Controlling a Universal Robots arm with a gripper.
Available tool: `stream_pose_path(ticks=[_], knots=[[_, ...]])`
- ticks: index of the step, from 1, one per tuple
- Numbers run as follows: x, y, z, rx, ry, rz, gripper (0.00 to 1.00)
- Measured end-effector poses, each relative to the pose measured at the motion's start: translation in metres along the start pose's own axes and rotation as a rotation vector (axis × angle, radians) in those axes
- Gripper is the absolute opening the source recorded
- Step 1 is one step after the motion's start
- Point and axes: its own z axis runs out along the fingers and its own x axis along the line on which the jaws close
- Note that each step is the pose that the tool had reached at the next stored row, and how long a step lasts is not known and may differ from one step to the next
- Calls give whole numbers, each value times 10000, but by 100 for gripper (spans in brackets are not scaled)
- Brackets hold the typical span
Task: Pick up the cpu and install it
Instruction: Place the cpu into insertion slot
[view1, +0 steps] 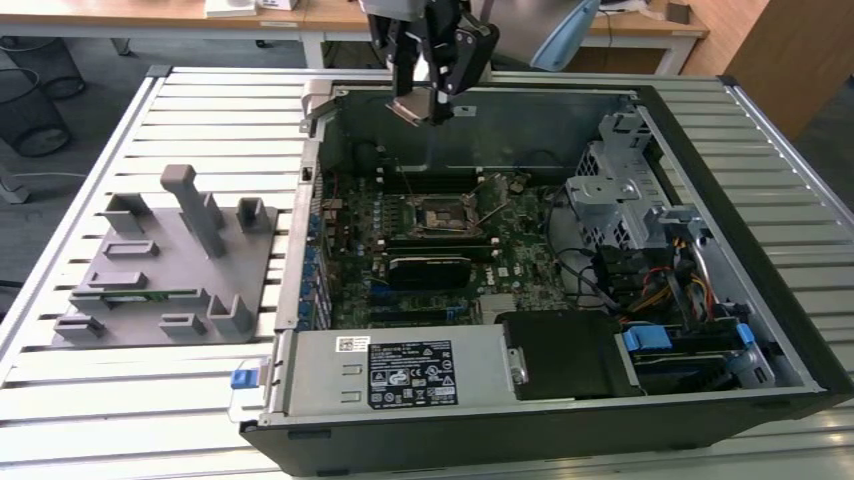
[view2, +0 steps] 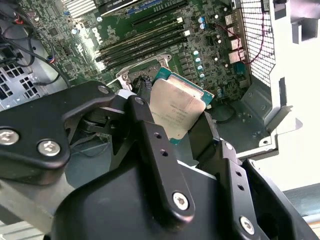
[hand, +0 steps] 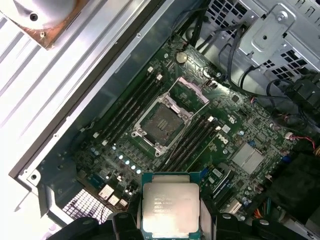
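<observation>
Currently end effector (view1: 430, 95) clamped on cpu (hand: 171, 207) by two opposite edges, high above open case (view1: 534, 120). Socket (hand: 162, 122) below, well apart. Best: square cpu to socket, descend level, slow.

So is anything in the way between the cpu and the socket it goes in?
Nothing visible. The gripper holds the cpu in the air over the open case. The socket on the board lies bare, its cover looks flipped aside, and nothing crosses the gap between them.
</observation>
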Motion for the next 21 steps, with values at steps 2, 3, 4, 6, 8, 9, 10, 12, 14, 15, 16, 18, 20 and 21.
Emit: stream_pose_path(ticks=[2, 3, 4, 6, 8, 9, 10, 12, 14, 15, 16, 18, 20, 21], knots=[[5, 4, 0, 6, -1, 126, 54], [8, 7, 0, 9, -2, 183, 54], [12, 10, 0, 12, -4, 240, 54], [14, 12, 0, 18, -6, 359, 54], [16, 14, 1, 22, -4, 500, 54], [16, 14, 2, 23, -3, 567, 54], [17, 14, 1, 26, -2, 634, 54], [17, 14, 2, 28, 2, 776, 54], [18, 16, 3, 32, 4, 926, 54], [19, 17, 3, 35, 4, 1007, 54], [21, 18, 3, 38, 5, 1095, 54], [24, 20, 4, 41, 8, 1277, 54], [27, 23, 5, 46, 10, 1447, 54], [29, 24, 5, 49, 11, 1533, 54]])
